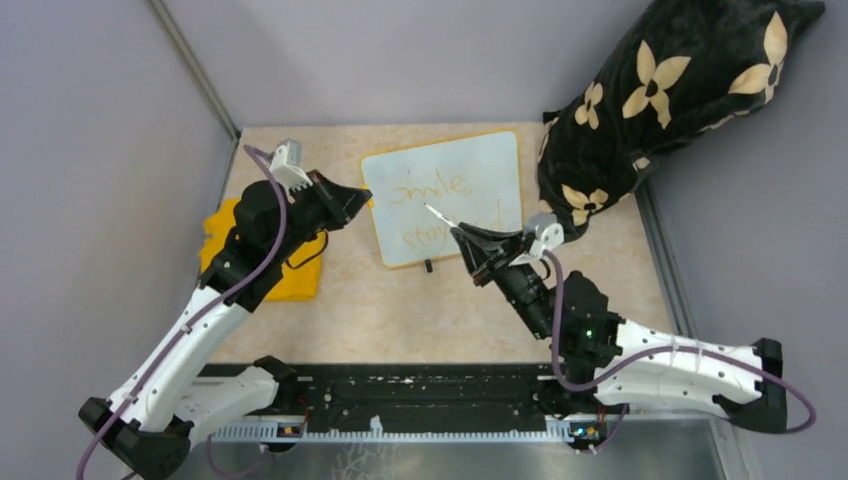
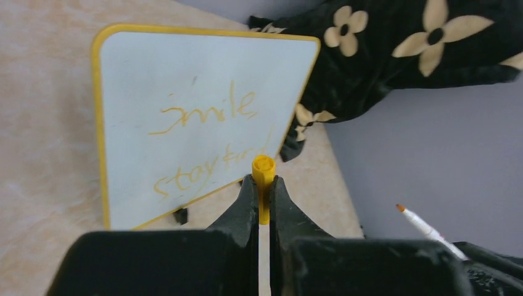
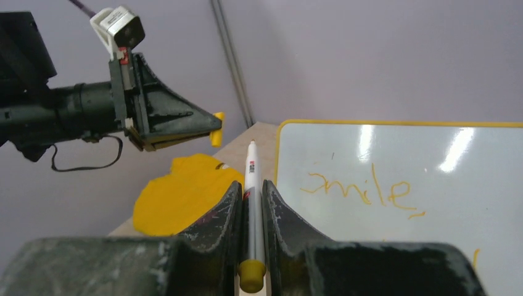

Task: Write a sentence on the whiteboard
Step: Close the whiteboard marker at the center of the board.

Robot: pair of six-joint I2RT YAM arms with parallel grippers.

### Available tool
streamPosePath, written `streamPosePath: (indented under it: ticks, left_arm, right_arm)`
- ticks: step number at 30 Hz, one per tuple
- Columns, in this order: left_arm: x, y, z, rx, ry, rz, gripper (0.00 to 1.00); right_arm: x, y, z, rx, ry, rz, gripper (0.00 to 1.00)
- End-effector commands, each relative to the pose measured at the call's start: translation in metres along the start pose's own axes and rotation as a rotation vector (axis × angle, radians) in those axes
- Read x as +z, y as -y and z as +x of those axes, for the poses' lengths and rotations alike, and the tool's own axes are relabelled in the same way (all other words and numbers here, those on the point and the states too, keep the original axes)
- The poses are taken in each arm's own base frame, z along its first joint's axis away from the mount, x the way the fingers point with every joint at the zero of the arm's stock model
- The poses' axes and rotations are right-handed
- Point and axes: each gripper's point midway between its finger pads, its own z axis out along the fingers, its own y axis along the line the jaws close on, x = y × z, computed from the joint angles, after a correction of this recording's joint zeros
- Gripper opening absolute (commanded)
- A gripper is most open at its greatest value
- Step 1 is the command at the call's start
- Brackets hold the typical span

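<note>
From above, the whiteboard (image 1: 480, 160) lies in the upper middle of the frame, with the sentence (image 1: 435, 210) across it in two orange lines. The left gripper (image 1: 360, 201) reaches in from the left on a low, stretched arm. The right gripper (image 1: 462, 237) comes from the lower right, its marker (image 1: 440, 215) angled toward the board.

In the left wrist view the jaws pinch the yellow cap (image 2: 263, 172), probably to keep it clear of the writing.

In the right wrist view the fingers (image 3: 216, 222) clamp the marker's barrel with the tip forward, a grip that suits writing.

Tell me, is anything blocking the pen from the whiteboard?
Nothing visible does. The right gripper holds the pen with its tip over the whiteboard; the left gripper, shut on the yellow cap, sits beside its left edge.
</note>
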Motion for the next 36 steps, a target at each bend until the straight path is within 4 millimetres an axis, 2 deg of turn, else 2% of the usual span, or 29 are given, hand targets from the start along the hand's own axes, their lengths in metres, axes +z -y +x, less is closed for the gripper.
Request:
streamPosePath:
  ticks: [1,3,7,14,24,36]
  left_arm:
    - [-0.019,0.058,-0.030,-0.129,0.098,0.282,0.00]
    - [-0.030,0.070,-0.039,-0.169,0.132,0.344,0.00]
    - [-0.049,0.080,-0.052,-0.258,0.195,0.415,0.00]
    - [-0.070,0.088,-0.057,-0.414,0.232,0.531,0.00]
    - [-0.075,0.095,-0.053,-0.495,0.209,0.614,0.00]
    - [-0.076,0.104,-0.050,-0.519,0.173,0.674,0.00]
  right_arm:
    - [-0.006,-0.009,-0.053,-0.115,0.248,0.102,0.00]
    - [-0.012,-0.022,-0.052,-0.148,0.293,0.083,0.00]
    - [-0.017,-0.041,-0.056,-0.157,0.364,0.056,0.00]
    - [-0.011,-0.067,-0.058,-0.128,0.393,-0.041,0.00]
    - [0.000,-0.096,-0.052,-0.129,0.390,-0.122,0.00]
    - [0.004,-0.108,-0.045,-0.117,0.368,-0.161,0.00]
